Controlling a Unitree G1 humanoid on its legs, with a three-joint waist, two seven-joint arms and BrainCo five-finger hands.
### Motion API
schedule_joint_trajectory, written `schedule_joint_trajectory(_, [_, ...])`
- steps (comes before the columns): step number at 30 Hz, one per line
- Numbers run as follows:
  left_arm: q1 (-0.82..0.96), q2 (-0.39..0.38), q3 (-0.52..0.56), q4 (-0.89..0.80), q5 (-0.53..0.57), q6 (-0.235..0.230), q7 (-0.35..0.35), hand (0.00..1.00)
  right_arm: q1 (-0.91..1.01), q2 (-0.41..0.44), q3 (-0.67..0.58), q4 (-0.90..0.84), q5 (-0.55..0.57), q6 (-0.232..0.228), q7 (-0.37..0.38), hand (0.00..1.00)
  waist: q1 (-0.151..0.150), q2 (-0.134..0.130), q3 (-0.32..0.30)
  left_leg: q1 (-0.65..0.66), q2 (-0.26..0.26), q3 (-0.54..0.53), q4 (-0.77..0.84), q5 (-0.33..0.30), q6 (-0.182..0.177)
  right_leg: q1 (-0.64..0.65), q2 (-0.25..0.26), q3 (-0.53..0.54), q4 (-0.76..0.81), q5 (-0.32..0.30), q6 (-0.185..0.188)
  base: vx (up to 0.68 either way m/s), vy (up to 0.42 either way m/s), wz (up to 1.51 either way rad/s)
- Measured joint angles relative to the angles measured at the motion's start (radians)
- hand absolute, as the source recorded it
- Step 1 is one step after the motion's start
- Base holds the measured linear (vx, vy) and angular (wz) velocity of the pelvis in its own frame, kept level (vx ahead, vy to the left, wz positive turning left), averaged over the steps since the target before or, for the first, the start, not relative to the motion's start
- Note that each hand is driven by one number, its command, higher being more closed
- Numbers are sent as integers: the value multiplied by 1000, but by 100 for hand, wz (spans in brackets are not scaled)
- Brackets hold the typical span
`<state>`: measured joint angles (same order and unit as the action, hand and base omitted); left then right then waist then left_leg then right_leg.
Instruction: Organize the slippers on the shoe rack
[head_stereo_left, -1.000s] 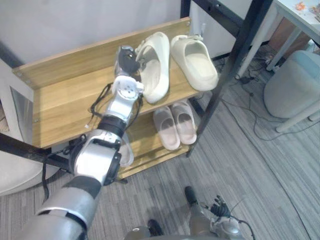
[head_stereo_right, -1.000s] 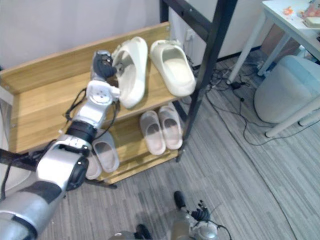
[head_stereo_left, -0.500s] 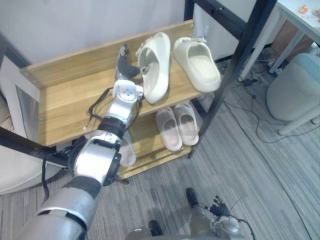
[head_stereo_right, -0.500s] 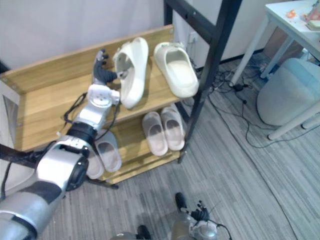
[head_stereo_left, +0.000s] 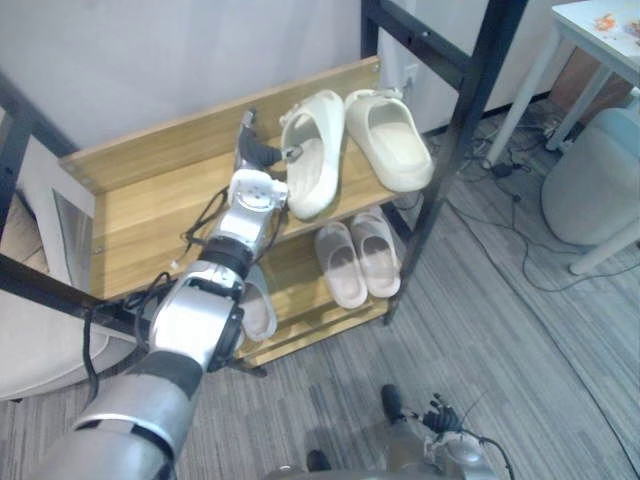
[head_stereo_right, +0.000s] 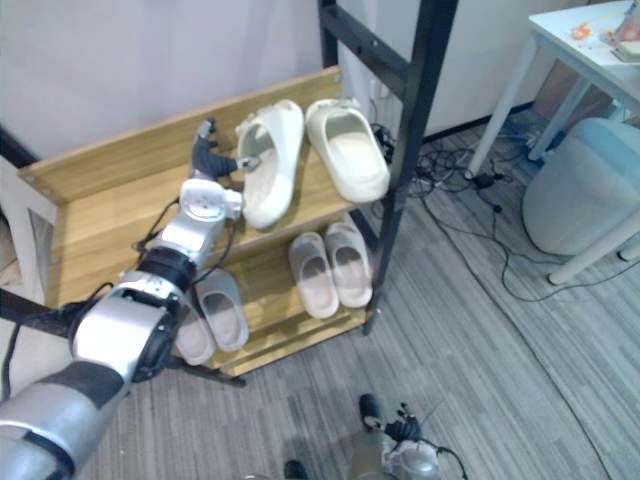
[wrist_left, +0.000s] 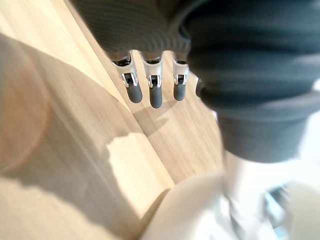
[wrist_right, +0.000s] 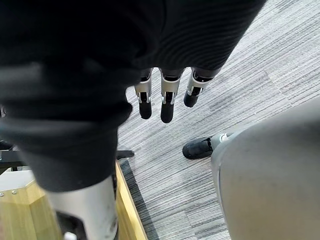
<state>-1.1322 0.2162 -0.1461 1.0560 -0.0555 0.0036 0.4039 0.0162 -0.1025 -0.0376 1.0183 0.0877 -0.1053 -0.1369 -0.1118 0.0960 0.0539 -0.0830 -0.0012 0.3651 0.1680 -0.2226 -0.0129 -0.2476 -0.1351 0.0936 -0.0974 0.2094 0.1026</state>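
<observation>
top board of the wooden shoe rack (head_stereo_left: 140, 210), right end: two thick, moulded cream slippers side by side. tipped slipper (head_stereo_left: 310, 150) on its long edge, opening turned towards the left hand (head_stereo_left: 250, 148). flat slipper (head_stereo_left: 392, 140) on its sole, footbed up, just beside the first.

lower board: pale pink pair (head_stereo_left: 360, 262) flat and parallel under the cream ones, and a grey pair (head_stereo_right: 222, 308) further left, partly behind the left arm.

left hand above the top board, just beside the tipped slipper. fingers (wrist_left: 155, 92) straight and close together, pointing towards the back rail. thumb stretched towards the slipper's rim, contact there not resolvable, nothing enclosed.

right hand (wrist_right: 167, 102) hanging low over the grey carpet (head_stereo_left: 520, 330), well apart from the rack, fingers straight and loose, holding nothing.

against one second earlier: left hand then bunched close at the rim of the tipped slipper, now with fingers straightened towards the rail. tipped slipper on its edge as before, flat slipper and both lower pairs in the same places. whole scene shifted in both eye views through camera motion, not through motion of the rack.
</observation>
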Motion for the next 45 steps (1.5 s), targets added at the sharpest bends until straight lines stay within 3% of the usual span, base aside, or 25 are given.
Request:
schedule_joint_trajectory(8, [0, -3, -28, 0, -126, -22, -28, 0, -10, -5, 0, 20, 1, 2, 0, 0, 2, 6, -4, 16, -6, -24, -49, 34, -6, 5, -2, -24, 0, -2, -3, 16, -29, 8])
schedule_joint_trajectory(19, [14, -25, -29, -7, -168, -44, -46, 0, -10, -7, 2, 23, 2, 8, -1, 0, 7, 6, -5, 40, -6, -48, -52, 35, -5, 40, -5, -45, -1, -4, -8, 3, -9, 5])
schedule_joint_trajectory(25, [101, -26, -27, -79, -185, -48, -45, 0, -12, -9, 8, 24, 10, 13, -1, 0, 8, 6, -5, 39, -5, -67, -62, 45, -6, 44, -5, -65, 0, -6, -10, 10, -31, 8])
schedule_joint_trajectory(30, [200, -26, -25, -190, -229, -83, -41, 0, -10, -14, 27, 31, 34, 16, -2, 0, 11, 3, -5, 53, 1, -96, -61, 47, -7, 73, -3, -93, -1, -10, -14, 6, -30, 16])
schedule_joint_trajectory(37, [353, -43, -28, -361, -259, -108, -39, 0, -12, -17, 52, 44, 39, 17, -12, 0, 29, -7, -3, 51, 7, -130, -66, 59, -12, 87, -4, -134, -1, -11, -15, -1, -35, 14])
schedule_joint_trajectory(45, [440, -54, -45, -458, -265, -125, -59, 0, -15, -5, 81, 58, 41, 17, -23, 0, 42, -49, -8, 66, 10, -174, -95, 84, -20, 112, -5, -175, -1, -29, -18, -8, -42, 15])
